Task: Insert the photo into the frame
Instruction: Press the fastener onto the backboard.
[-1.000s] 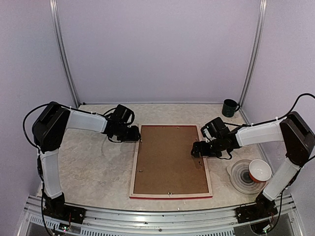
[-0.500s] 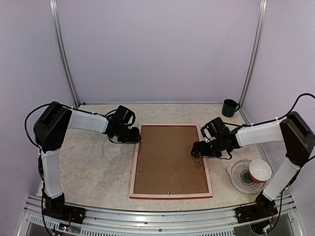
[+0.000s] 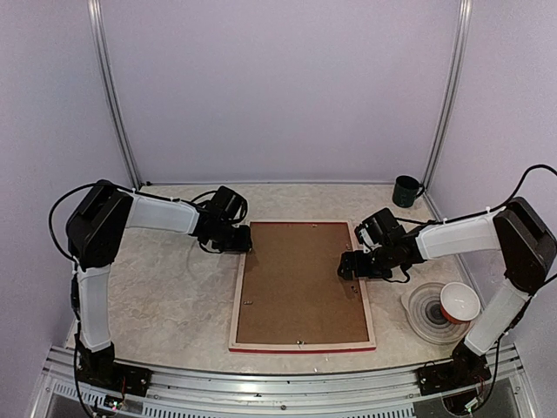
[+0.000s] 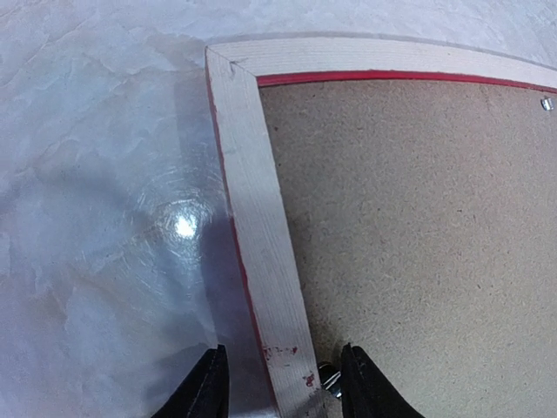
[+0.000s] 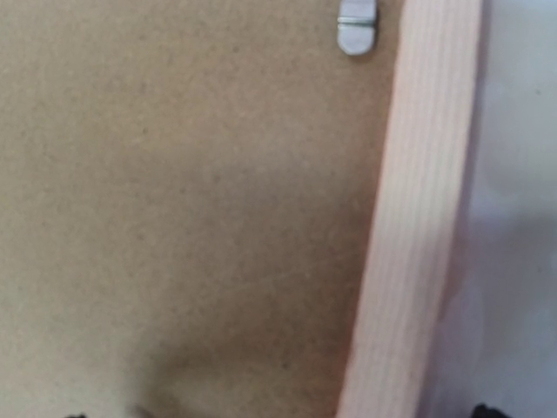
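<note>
The frame [image 3: 239,287] lies face down in the middle of the table, pale wood back up, with a red edge at the front. A brown backing board [image 3: 300,283] fills it. The photo is hidden. My left gripper [image 3: 242,239] is at the frame's far left corner. In the left wrist view it [image 4: 285,387] stands open astride the left rail [image 4: 257,200], with a metal tab [image 4: 329,379] by the inner finger. My right gripper [image 3: 348,266] is open wide over the right rail [image 5: 418,218] and the board [image 5: 191,192]; only its fingertips show.
A dark green mug [image 3: 405,190] stands at the back right. A clear bowl [image 3: 431,315] and a red-and-white bowl [image 3: 459,302] sit at the front right, close to the right arm. Small metal tabs [image 5: 357,30] line the frame's inner edge.
My left gripper has shifted a little right onto the frame's far left corner and its jaws have narrowed slightly. The right arm and the frame have not moved.
</note>
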Controlling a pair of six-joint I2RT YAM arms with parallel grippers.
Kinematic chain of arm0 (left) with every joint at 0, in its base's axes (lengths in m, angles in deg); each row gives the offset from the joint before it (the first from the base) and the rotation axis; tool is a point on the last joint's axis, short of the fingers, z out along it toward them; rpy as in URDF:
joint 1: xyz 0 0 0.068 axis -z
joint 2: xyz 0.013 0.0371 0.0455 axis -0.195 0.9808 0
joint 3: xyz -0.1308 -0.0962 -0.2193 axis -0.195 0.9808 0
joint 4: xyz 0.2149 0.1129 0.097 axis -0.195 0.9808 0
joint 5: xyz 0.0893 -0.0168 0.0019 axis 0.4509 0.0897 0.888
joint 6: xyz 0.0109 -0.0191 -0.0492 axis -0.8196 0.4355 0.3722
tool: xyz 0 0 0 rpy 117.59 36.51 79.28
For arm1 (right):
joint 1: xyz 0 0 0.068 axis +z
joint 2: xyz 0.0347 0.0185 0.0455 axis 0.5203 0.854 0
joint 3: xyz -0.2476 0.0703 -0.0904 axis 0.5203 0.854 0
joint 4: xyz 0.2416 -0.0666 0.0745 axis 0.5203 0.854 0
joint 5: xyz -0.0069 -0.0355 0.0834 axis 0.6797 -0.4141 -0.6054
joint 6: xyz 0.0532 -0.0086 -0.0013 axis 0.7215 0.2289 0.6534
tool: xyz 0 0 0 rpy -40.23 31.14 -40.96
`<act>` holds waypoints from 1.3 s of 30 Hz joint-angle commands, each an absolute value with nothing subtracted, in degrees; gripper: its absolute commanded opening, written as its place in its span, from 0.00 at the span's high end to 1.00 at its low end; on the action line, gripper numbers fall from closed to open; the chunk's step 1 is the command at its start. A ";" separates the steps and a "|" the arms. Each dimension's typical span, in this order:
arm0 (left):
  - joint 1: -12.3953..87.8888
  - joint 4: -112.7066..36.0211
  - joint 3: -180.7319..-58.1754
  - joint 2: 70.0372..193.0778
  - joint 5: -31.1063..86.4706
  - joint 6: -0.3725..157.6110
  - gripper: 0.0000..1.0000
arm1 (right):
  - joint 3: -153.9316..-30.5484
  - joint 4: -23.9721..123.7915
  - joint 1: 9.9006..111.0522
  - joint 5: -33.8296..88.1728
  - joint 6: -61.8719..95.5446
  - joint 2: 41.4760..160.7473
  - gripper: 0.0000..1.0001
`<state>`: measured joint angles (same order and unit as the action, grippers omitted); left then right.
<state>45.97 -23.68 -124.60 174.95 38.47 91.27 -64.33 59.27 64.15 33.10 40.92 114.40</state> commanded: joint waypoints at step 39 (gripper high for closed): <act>49.13 -21.32 -125.25 171.99 45.81 88.99 0.54 | -63.06 57.68 63.69 32.44 40.91 115.00 0.04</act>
